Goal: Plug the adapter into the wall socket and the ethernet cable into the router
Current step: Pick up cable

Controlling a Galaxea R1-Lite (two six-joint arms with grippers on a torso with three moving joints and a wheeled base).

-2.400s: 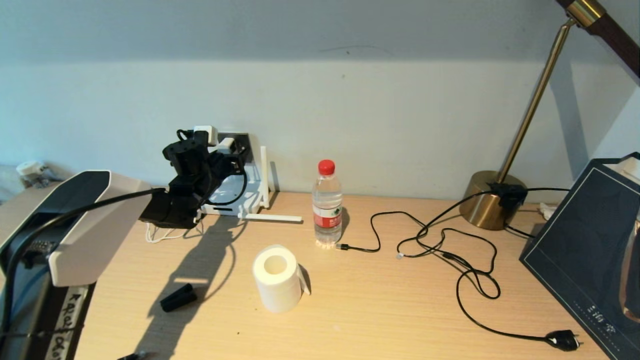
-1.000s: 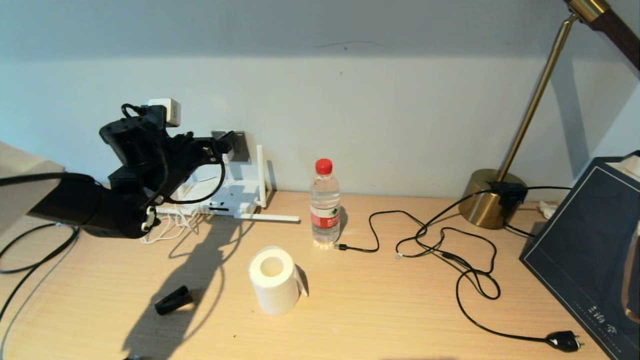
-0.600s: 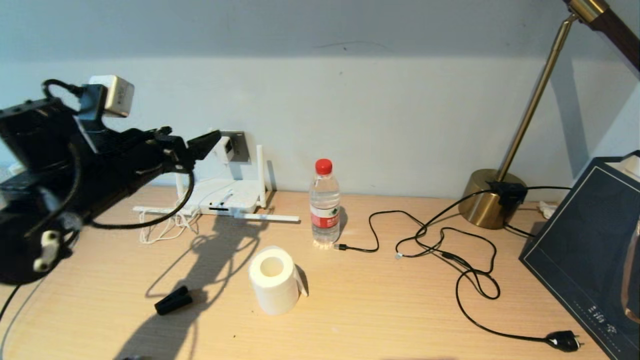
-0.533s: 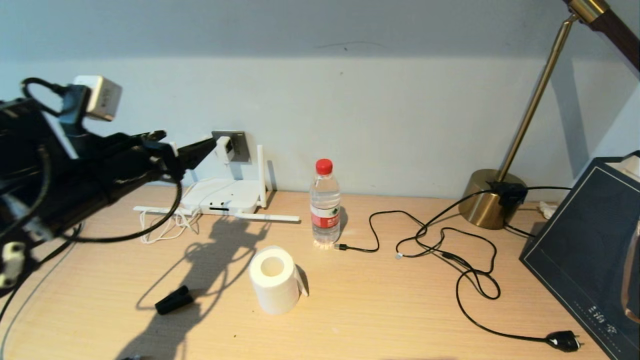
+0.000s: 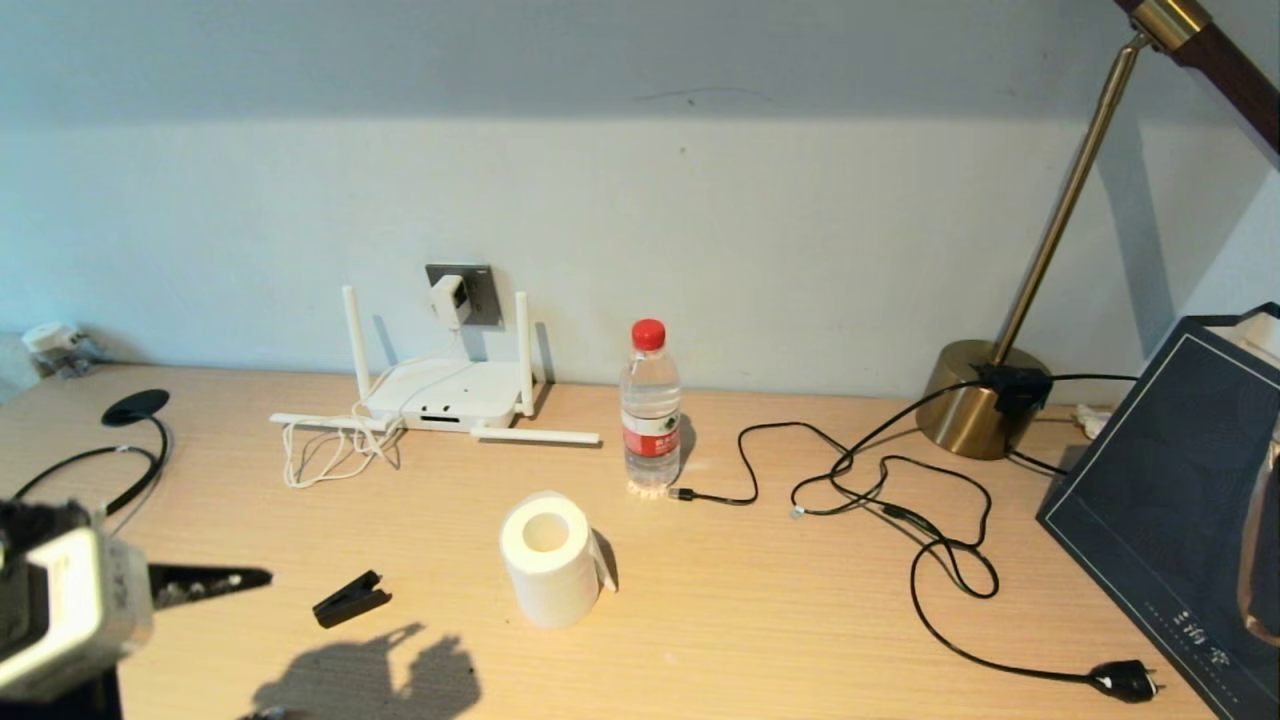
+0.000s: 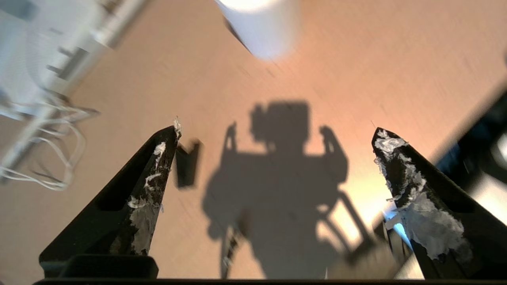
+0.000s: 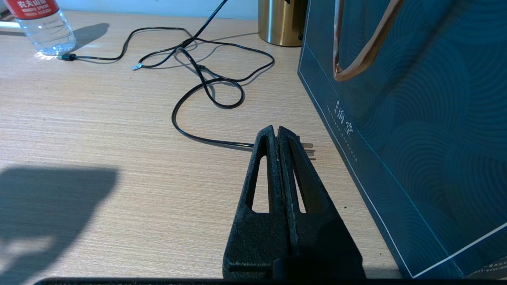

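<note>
The adapter [image 5: 450,300] is sitting in the wall socket [image 5: 478,292]; the left claw [image 6: 275,134] is hanging wide open and empty above the worktop [image 5: 760,620]; the right claw [image 7: 276,132] is resting fully closed, holding nothing.

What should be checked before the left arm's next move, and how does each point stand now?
1. Small white cube adapter seated in the square dark grey wall socket: ok.
2. Left gripper open and empty: ok.
3. Thin black ethernet cable with round disc plugged into the flat white router: not ok, it lies apart, to the router's left.
4. Cable's plug end located: cannot tell.
5. Right gripper shut, parked: ok.
</note>
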